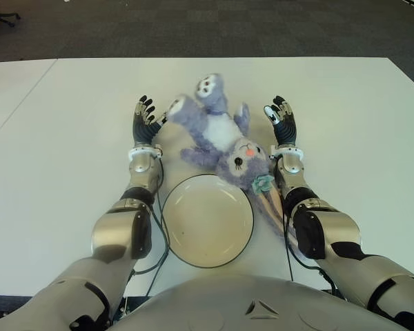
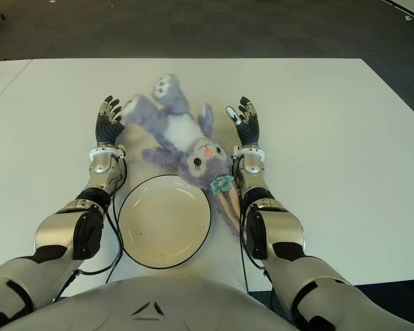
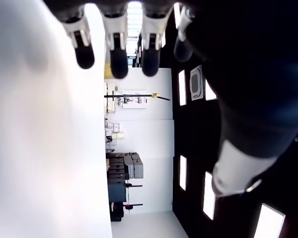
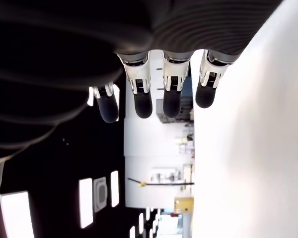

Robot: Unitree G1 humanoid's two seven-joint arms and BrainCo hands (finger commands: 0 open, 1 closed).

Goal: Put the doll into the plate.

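Between my left hand (image 1: 145, 121) and right hand (image 1: 281, 122), fingers released, lies the doll (image 1: 224, 138); I should cup both flanks evenly toward the plate (image 1: 207, 219) at six o'clock.

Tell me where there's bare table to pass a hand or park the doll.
Wide bare table lies outside the left hand and outside the right hand, and beyond the plush bunny. Between the hands it's crowded: the bunny fills the gap, its head at the empty plate's far rim.

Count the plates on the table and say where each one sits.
1. The plate lies on the white table nearest the robot, between its forearms. The doll lies just beyond it, head at its far rim. None seems hidden.
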